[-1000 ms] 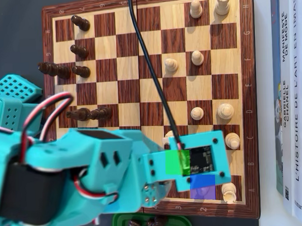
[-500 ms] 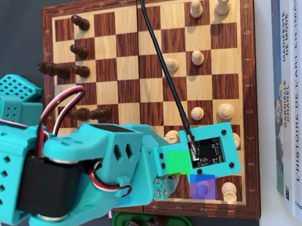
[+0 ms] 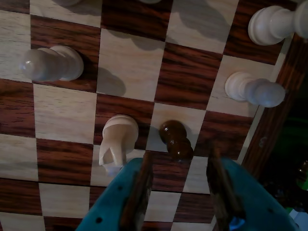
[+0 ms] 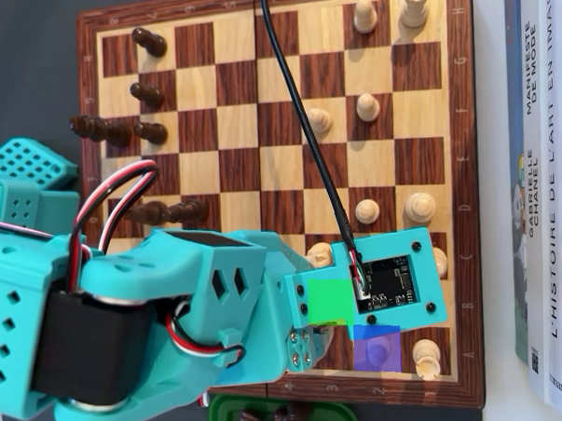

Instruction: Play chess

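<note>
In the wrist view my teal gripper [image 3: 180, 161] is open and empty, its jaws low over the wooden chessboard [image 3: 62, 113]. A dark brown pawn [image 3: 175, 139] stands on a light square just ahead of the gap between the jaws, not touched. A white knight [image 3: 118, 139] stands one square to its left, close to the left finger [image 3: 139, 190]. In the overhead view the arm [image 4: 174, 318] covers the board's lower left, and the wrist camera module [image 4: 387, 280] hides the jaws and the dark pawn.
White pawns [image 3: 50, 63] [image 3: 255, 89] [image 3: 274, 24] stand farther ahead, near the board's right border [image 3: 269, 125]. In the overhead view dark pieces [image 4: 152, 132] stand at the left and white pieces [image 4: 368, 106] at the right. A green container [image 4: 271, 416] holds dark pieces. Books [image 4: 541, 180] lie at the right.
</note>
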### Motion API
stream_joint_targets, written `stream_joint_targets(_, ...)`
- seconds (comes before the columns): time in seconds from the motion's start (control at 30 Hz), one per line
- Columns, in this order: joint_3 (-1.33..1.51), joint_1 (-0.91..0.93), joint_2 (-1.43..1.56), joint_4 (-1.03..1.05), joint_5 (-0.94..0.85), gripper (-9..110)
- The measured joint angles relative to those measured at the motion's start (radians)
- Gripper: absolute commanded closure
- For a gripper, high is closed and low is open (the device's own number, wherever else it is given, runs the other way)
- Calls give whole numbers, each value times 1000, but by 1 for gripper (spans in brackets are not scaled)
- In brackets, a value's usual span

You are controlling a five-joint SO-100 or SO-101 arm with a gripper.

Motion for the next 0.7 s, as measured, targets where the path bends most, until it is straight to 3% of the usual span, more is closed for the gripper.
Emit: stream_joint_targets(0.7,-17,0,-43,0,0,85)
